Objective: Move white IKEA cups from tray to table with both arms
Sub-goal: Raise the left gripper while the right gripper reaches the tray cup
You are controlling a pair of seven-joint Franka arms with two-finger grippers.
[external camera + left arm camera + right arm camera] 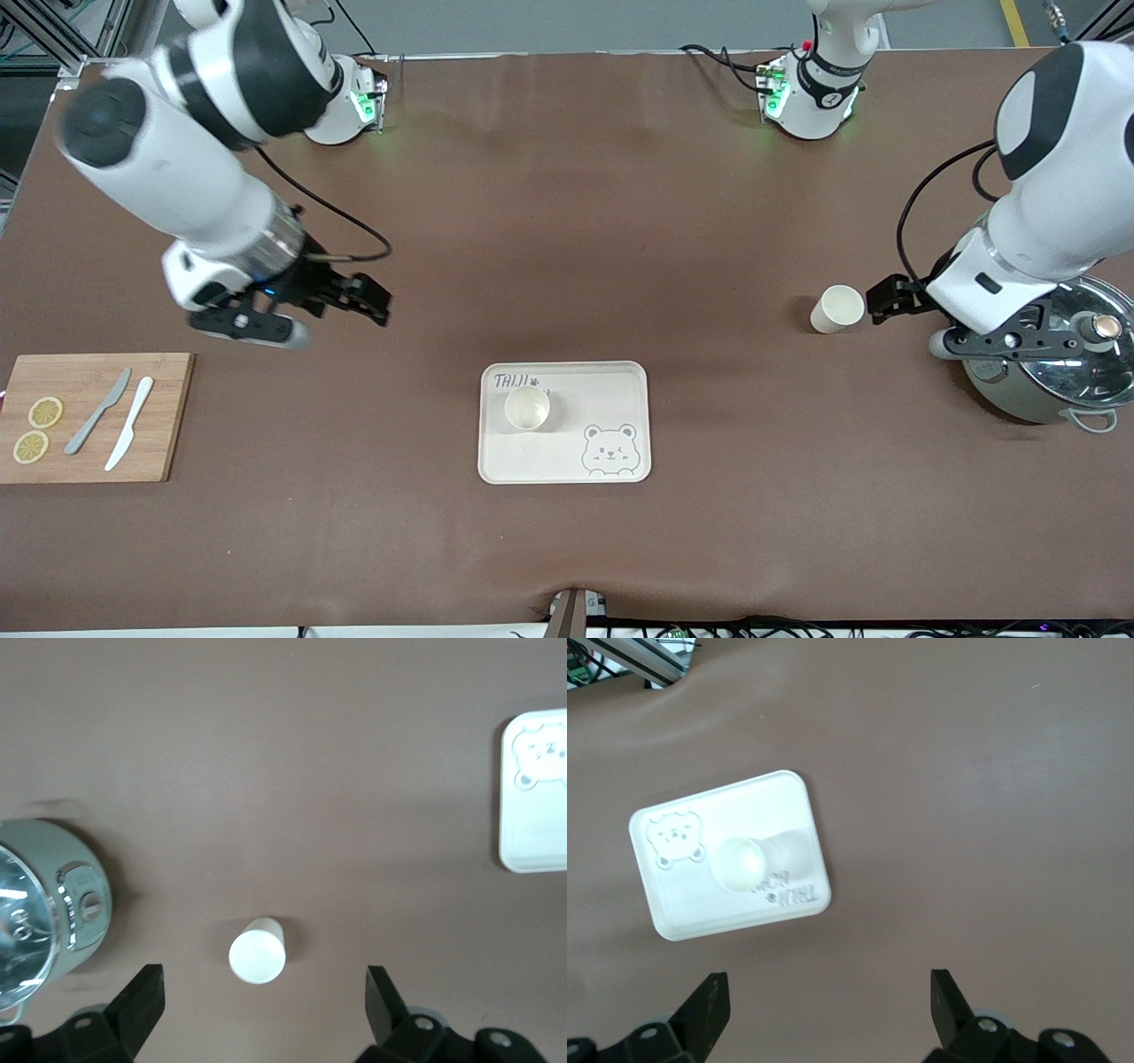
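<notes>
Two plain cream-white cups, one already on the bear tray.

One cup (527, 408) stands upright on the tray (567, 461); the second cup (836, 308) sits on the bare tabletop (567, 221) beside the left pincer (890, 299), fingers apart; right pincer (368, 299) hangs likewise spread.

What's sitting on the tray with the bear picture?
One small cream-white handleless cup stands upright on the cream rectangular bear tray, near the printed letters. It looks empty inside. The patch of tray under the cup is hidden. The drawn bear is uncovered.

2 glossy white arms (177, 177), dark grey joints, black cables, black grippers.
</notes>
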